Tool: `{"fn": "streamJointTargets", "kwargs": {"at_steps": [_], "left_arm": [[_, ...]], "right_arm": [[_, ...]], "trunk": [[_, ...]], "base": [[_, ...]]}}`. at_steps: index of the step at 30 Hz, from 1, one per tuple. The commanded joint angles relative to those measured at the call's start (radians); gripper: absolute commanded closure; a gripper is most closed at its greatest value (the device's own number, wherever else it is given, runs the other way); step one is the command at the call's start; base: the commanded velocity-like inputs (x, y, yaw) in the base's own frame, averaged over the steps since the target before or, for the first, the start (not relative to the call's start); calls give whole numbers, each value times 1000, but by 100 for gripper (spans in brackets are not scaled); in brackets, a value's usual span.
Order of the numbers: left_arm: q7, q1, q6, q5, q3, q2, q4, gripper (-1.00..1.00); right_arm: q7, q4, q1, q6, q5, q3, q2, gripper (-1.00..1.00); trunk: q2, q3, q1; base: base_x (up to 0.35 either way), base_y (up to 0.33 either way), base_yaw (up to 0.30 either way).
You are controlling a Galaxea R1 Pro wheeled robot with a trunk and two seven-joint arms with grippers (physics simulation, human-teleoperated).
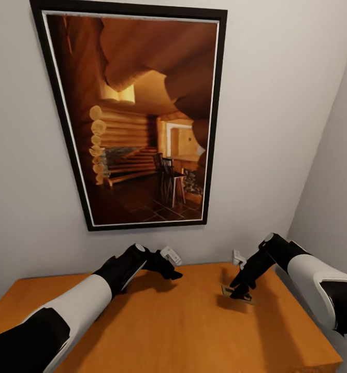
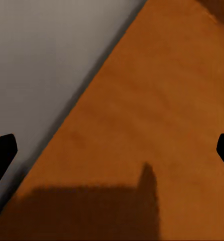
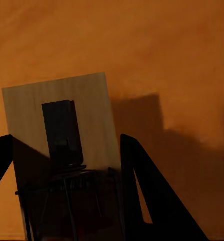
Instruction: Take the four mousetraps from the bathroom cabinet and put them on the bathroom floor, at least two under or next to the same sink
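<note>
Pale grey walls meeting in a corner, with a black-framed picture point(image 1: 137, 116) of a log-cabin interior hanging above. Below it, the smooth orange-brown wooden top of the cabinet point(image 1: 158, 331), flat and faintly grained, serving as the worktop. Two small white fittings point(image 1: 171, 255) on the robot's wrists, one on each arm.

One mousetrap point(image 1: 237, 293) held in the right gripper, raised above the worktop toward the right rear: a thin rectangular tan board, seen closer from the right wrist as pale wood point(image 3: 57, 118) with a dark upright plate and thin dark wire parts.

Right arm reaching in from the right side, white forearm, black wrist, bent downward so the right gripper point(image 1: 239, 290) holds the trap; jaws narrowly apart, gripping the board on both long sides, dark fingers point(image 3: 142, 191) at its edges.

Left arm stretched forward and low over the worktop near the back wall, left gripper point(image 1: 169, 273) hovering, jaws spread wide with bare wood between.
</note>
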Motion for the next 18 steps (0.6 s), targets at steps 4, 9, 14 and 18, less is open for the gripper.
{"fn": "streamJointTargets", "kwargs": {"at_steps": [4,9,14,18], "left_arm": [[0,-1,5,-1,-1,4,9,-100],[3,-1,1,-8,-1,0,39,-100],[4,-1,2,-9,0,1,42,-100],[4,-1,2,-9,0,1,42,-100]], "right_arm": [[6,-1,-1,17,-2,4,-1,100],[6,-1,0,17,-2,4,0,100],[6,-1,0,17,-2,4,-1,100],[6,-1,-1,17,-2,4,-1,100]], "trunk": [[-2,-2,0],[-2,-2,0],[-2,-2,0],[-2,-2,0]], "base": [[0,1,-264],[-28,1,-264],[-225,97,-264],[-274,179,-264]]}}
